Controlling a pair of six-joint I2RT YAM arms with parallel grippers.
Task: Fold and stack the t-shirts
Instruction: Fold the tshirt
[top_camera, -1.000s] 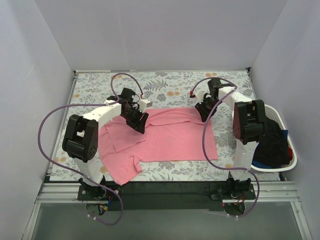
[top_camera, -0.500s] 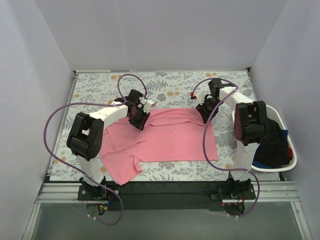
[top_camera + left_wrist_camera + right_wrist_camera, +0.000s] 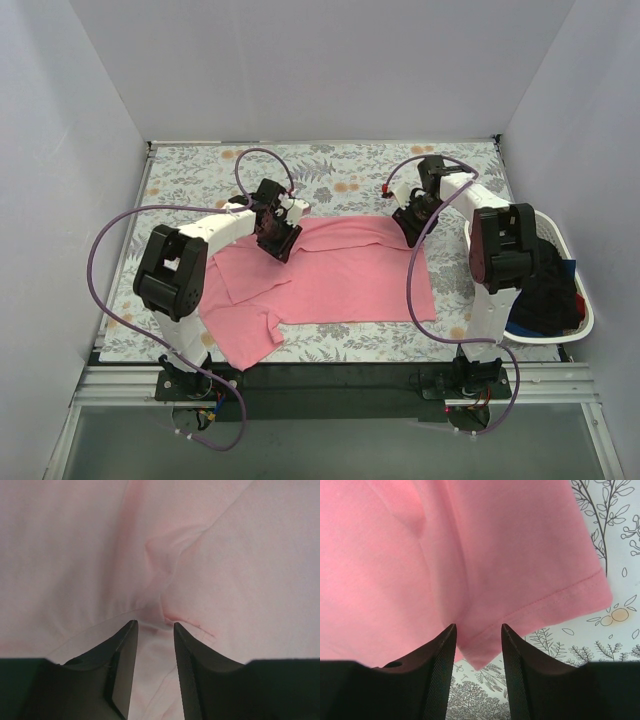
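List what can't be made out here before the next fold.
- Top view: the left gripper and right gripper cover the far edge of the salmon-pink t-shirt.
- Top view: the right arm hides part of the laundry basket, so the dark clothes inside cannot be counted.
- Wrist views: both jaws stand apart over cloth. Whether they touch it is unclear, and the left view is washed out.

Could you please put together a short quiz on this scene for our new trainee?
1. True or false: the salmon-pink t-shirt lies spread on the floral tablecloth.
2. On which of the robot's sides is the white laundry basket?
3. The left gripper and right gripper are: A) at the shirt's far edge; B) inside the basket; C) off the table.
Key: 1 true; 2 right; 3 A.
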